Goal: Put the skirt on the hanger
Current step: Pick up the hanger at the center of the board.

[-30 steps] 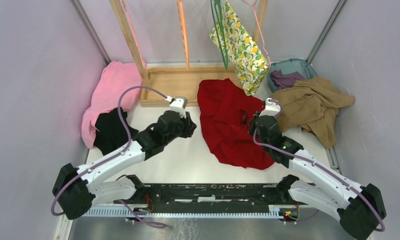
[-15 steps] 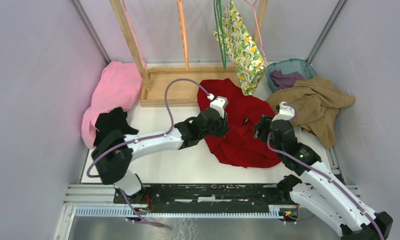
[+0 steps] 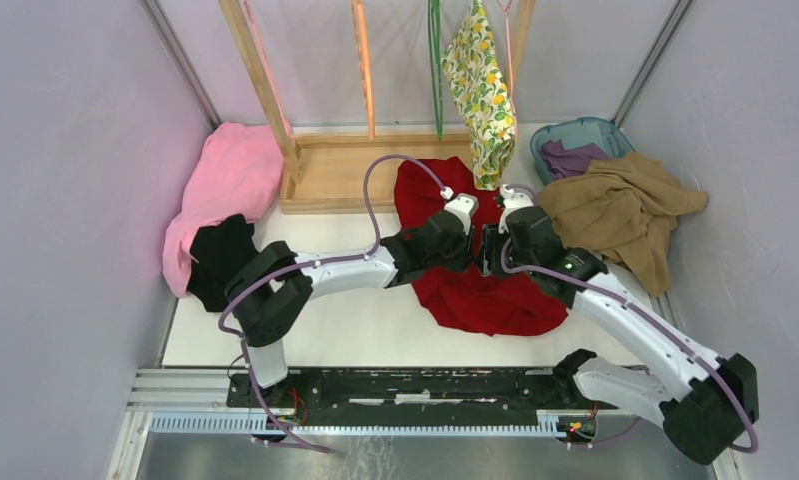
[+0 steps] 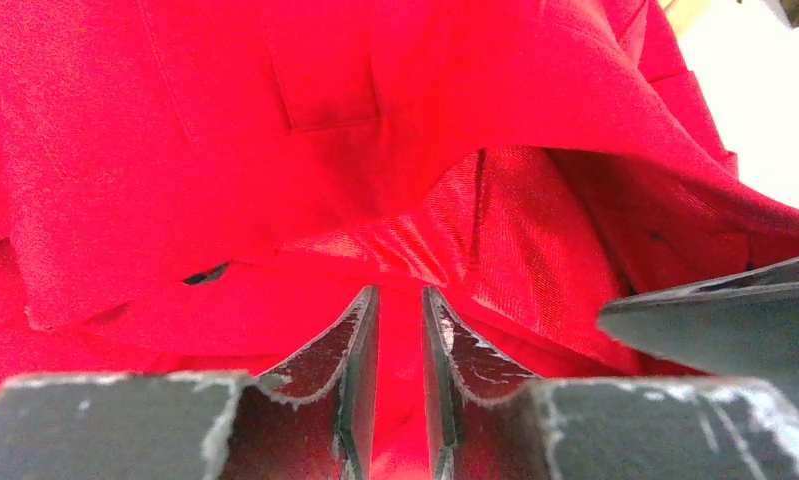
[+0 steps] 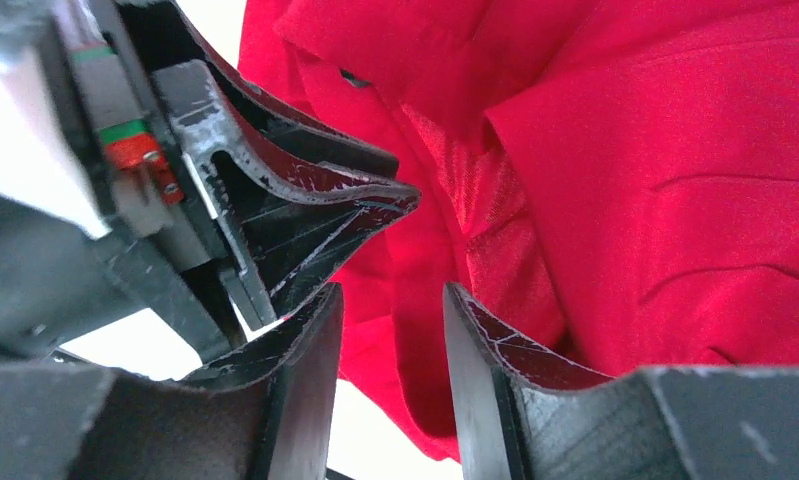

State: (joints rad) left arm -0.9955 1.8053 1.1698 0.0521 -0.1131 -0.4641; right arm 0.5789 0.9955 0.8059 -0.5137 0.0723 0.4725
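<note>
Red garment (image 3: 475, 290) spread across mid-tabletop (image 3: 355, 320), with both grippers above its upper middle, tip to tip. Left gripper (image 4: 400, 300) narrowly parted, only a thin slit between the fingers, tips at a shiny fold of the red cloth; no telling from the wrist view whether any cloth is caught. Right gripper (image 5: 390, 295) spread wider, red fabric visible through the gap, nothing pinched, the left one's fingers just beside it.

Lemon-print skirt (image 3: 480, 90) up at the back, hanging in the wooden rack (image 3: 360, 165) beside the thin pink hanger (image 3: 508, 45), upper end cut off by the frame edge, so attachment unclear. Lower hem just above the red garment's far edge. Green hanger (image 3: 435, 70) and orange hanger (image 3: 363, 60) further left on the same rack.

Compared with a second ago: left arm swung from left of centre, over bare tabletop, all the way right to above the red garment. Right gripper shifted inward from the garment's right edge, away from the tan garment (image 3: 625, 210). Skirt, then billowed wide and slanting right, now narrower and straighter. Pink cloth (image 3: 225, 180) and black cloth (image 3: 215, 260) unmoved at left.
</note>
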